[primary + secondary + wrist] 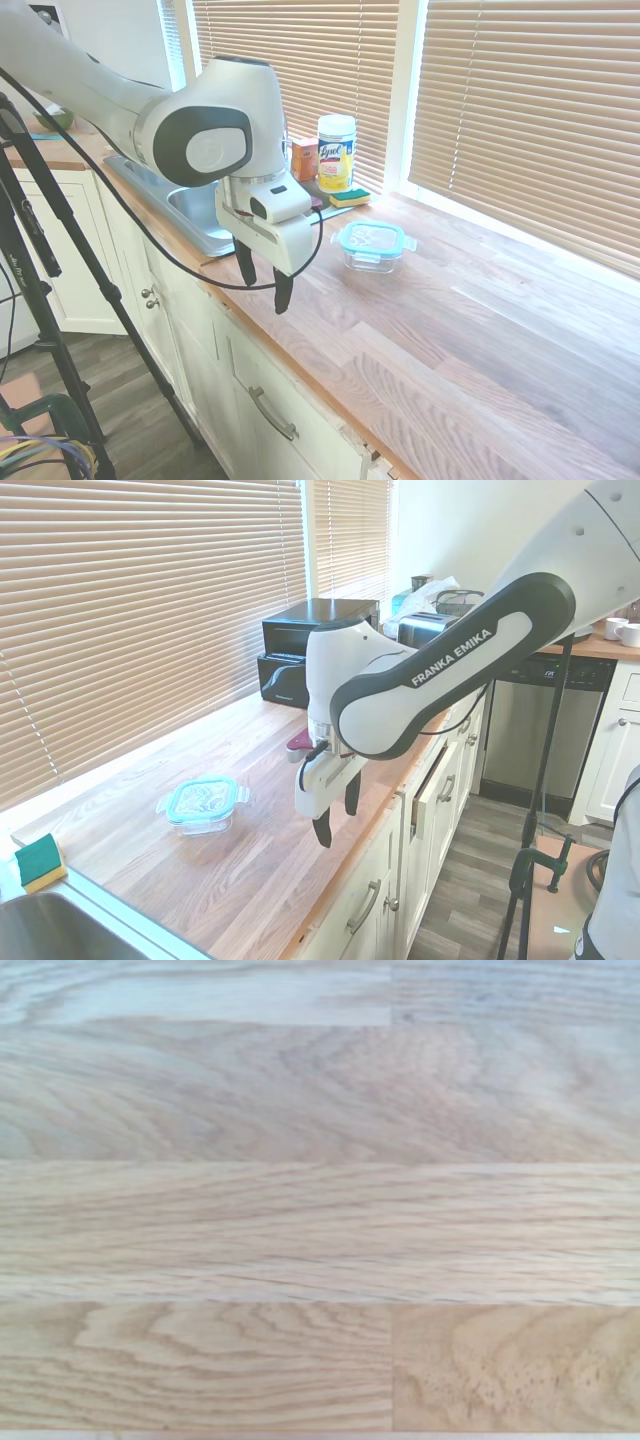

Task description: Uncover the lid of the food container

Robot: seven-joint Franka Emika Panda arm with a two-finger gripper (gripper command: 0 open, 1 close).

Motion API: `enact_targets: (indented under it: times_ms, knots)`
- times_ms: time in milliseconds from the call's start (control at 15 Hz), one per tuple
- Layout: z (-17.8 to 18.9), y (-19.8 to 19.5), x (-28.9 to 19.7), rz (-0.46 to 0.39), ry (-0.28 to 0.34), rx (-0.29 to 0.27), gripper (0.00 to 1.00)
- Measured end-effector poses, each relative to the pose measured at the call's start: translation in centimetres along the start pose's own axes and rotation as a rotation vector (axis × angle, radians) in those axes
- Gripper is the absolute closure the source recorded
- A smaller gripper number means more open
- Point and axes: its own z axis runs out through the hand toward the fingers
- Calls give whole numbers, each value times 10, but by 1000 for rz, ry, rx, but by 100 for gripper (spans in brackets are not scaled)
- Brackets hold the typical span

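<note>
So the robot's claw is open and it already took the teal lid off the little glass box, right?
Not quite. The end effector is open and empty, but the lid is still sitting on the food container. The first exterior view shows this: the teal rim rests on top of the glass dish on the wooden counter, and the end effector hangs over the counter's front edge, apart from it.

a long wooden counter (480, 330) runs under windows with closed tan blinds (530, 110), above white cabinets (250, 400) and grey plank floor (490, 890).
</note>
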Motion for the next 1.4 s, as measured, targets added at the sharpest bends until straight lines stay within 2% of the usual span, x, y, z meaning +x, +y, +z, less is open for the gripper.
enact_targets:
  times_ms: [200,400,733,1133,1267,1400]
  knots:
    - [0,0,0,7,-11,11,0]
    - [3,1,12,92,-34,63,0]
    - [9,-16,44,272,-82,241,0]
    - [0,-48,101,418,-158,465,0]
    - [13,-58,126,453,-188,508,0]
    - [34,-62,151,487,-217,527,0]
